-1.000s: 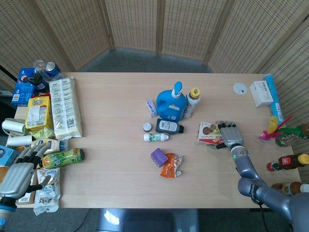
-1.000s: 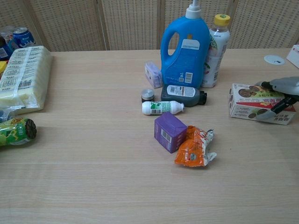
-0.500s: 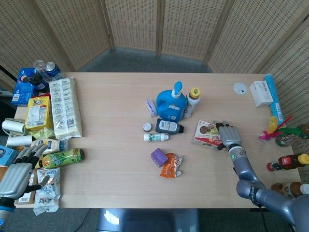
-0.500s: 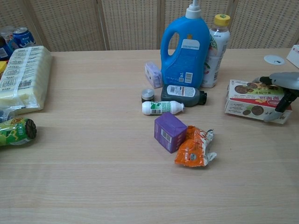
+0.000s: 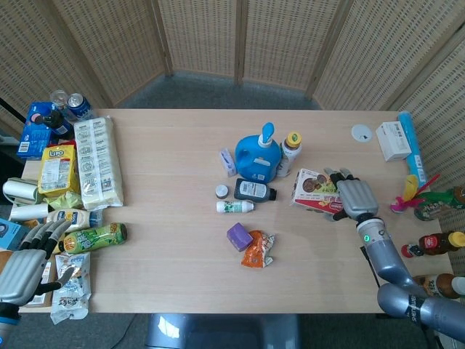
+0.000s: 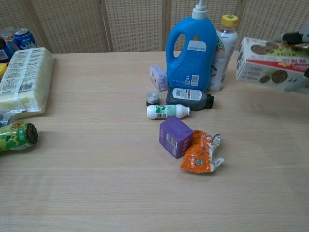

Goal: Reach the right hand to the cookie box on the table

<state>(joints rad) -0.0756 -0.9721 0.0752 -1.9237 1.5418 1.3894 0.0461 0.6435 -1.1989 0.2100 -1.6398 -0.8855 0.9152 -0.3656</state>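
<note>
— Where's your cookie box [image 5: 314,189]?
— Clear of the table [image 5: 174,218] (beside the blue jug [image 5: 256,156]), your right hand [image 5: 354,199] gripping it.
— Left hand [image 5: 20,267]?
— Fingers seemingly spread, holding nothing.

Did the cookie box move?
Yes. The cookie box went up off the table, now level with the blue jug's middle, held by the right robot hand.

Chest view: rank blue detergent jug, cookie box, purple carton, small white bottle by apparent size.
1. blue detergent jug
2. cookie box, held by the right hand; cut off at the frame edge, so its full extent is unsure
3. purple carton
4. small white bottle, close to the carton; the carton sits nearer the camera
</note>
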